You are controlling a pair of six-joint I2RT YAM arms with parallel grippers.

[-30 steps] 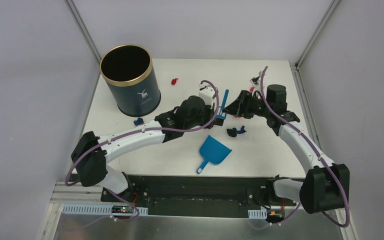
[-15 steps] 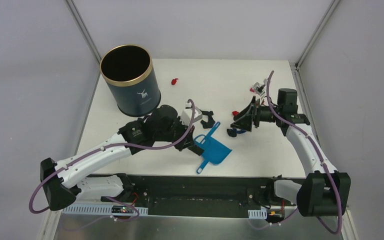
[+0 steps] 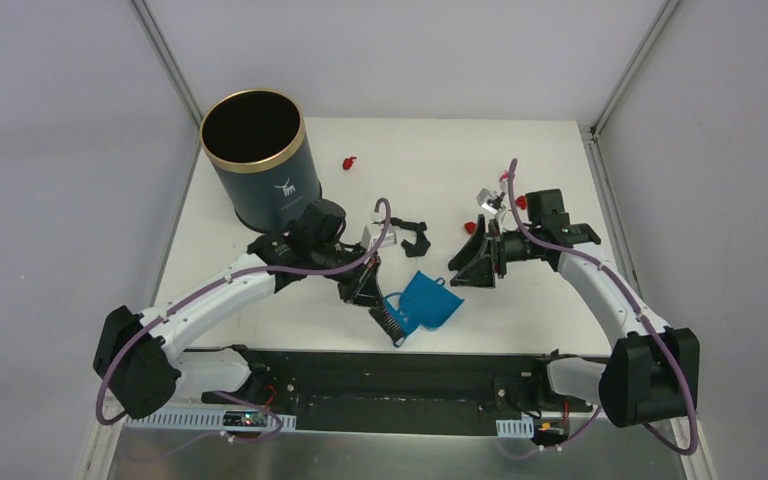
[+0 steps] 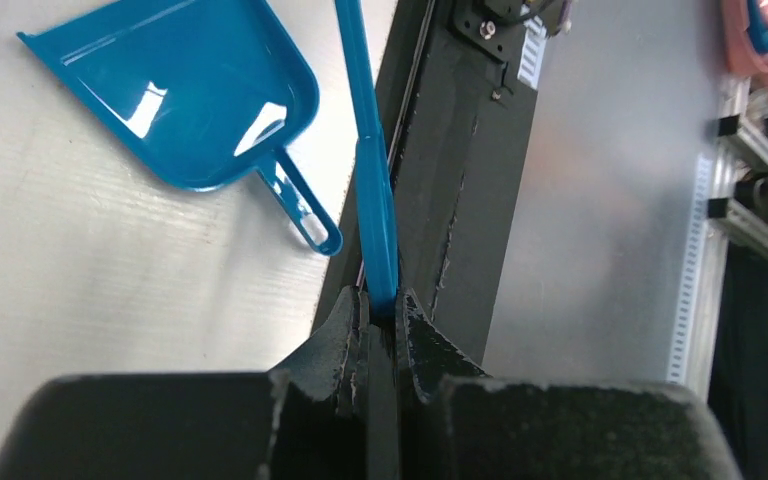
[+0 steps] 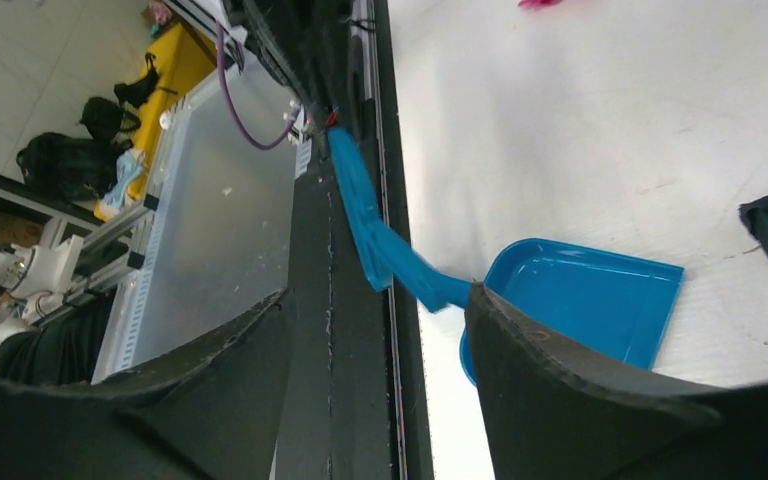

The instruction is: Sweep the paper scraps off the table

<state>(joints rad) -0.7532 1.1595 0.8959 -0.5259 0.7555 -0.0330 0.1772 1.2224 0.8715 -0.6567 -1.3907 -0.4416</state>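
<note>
My left gripper (image 3: 365, 288) is shut on the head of the blue hand brush (image 3: 392, 320); its black bristles sit at the table's front edge, against the handle of the blue dustpan (image 3: 432, 300). In the left wrist view the gripper (image 4: 382, 305) clamps the brush head beside the dustpan (image 4: 190, 100). My right gripper (image 3: 465, 270) is open and empty just right of the dustpan; its wrist view (image 5: 380, 292) shows the dustpan (image 5: 580, 300) and the brush (image 5: 360, 205). Paper scraps lie on the white table (image 3: 430, 150): red (image 3: 348, 160), black (image 3: 415, 232), red (image 3: 472, 227).
The dark navy gold-rimmed bin (image 3: 260, 160) stands at the back left. A black rail (image 3: 380, 365) runs along the table's front edge. Another red scrap (image 3: 520, 202) lies by the right arm. Grey walls close in the left, back and right.
My left arm has pulled the brush from mid-table back to the front edge by the dustpan. My right gripper has come forward towards the dustpan, covering a dark blue scrap.
</note>
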